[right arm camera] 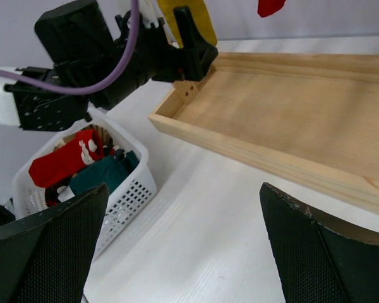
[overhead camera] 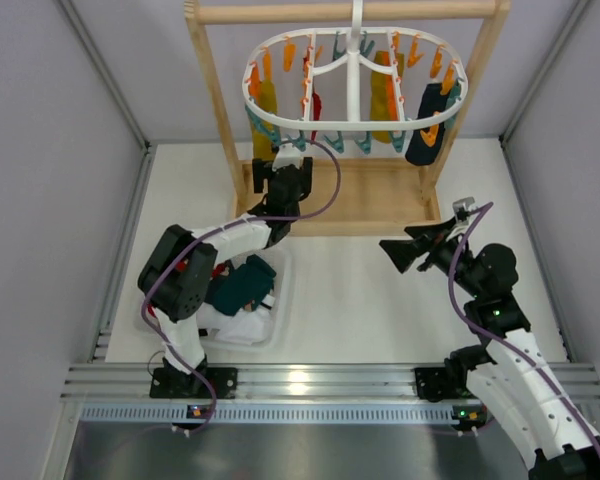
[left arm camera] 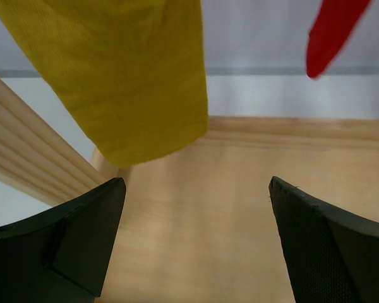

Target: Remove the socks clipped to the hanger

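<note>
the hanger (overhead camera: 354,90) with its clipped socks (overhead camera: 425,130) hangs on the wooden rack (overhead camera: 215,90) at the far edge of the table (overhead camera: 350,310), the left gripper (left arm camera: 196,184) is wide open and empty under a yellow sock (left arm camera: 132,76) right by the rack's post, and the right gripper (right arm camera: 183,189) is wide open and empty over bare table, with a basket (right arm camera: 123,202) near the left edge.

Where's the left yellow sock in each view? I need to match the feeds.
Top external: yellow sock at the hanger's left end, above the left gripper.
Left wrist: upper left, above the fingers.
Right wrist: top edge, behind the left gripper.
Shared landmark: the wooden rack base.
</note>
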### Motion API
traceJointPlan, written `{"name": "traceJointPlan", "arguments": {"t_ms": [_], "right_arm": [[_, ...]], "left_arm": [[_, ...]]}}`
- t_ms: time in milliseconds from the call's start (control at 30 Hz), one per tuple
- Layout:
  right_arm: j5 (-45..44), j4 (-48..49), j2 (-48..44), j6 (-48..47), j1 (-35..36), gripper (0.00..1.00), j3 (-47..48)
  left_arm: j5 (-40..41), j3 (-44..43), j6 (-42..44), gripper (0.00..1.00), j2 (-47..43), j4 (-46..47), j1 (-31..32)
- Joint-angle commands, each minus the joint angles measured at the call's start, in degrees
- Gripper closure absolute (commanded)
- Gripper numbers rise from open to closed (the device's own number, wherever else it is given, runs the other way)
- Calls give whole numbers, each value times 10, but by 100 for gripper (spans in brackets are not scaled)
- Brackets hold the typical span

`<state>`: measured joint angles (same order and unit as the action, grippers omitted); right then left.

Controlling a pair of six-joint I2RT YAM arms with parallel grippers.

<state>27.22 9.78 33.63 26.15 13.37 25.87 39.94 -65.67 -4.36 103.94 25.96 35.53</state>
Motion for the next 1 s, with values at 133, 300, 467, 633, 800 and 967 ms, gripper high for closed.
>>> {"name": "traceJointPlan", "arguments": {"t_ms": [133, 300, 467, 633, 800, 967], "right_arm": [[42, 27, 0, 5, -3, 1, 4], [53, 39, 11, 18, -3, 1, 1], [69, 59, 25, 30, -2, 1, -4], [68, 69, 28, 35, 0, 1, -8], [72, 74, 32, 36, 5, 1, -10], [74, 77, 32, 37, 10, 1, -10]], "left_arm": [[49, -100, 69, 1, 77, 112, -41], [55, -168, 113, 1, 135, 120, -56], [50, -215, 135, 1, 165, 121, -72], [58, -242, 146, 1, 180, 121, -85], [107, -281, 170, 1, 197, 120, -88], [133, -256, 151, 1, 172, 120, -85]]}}
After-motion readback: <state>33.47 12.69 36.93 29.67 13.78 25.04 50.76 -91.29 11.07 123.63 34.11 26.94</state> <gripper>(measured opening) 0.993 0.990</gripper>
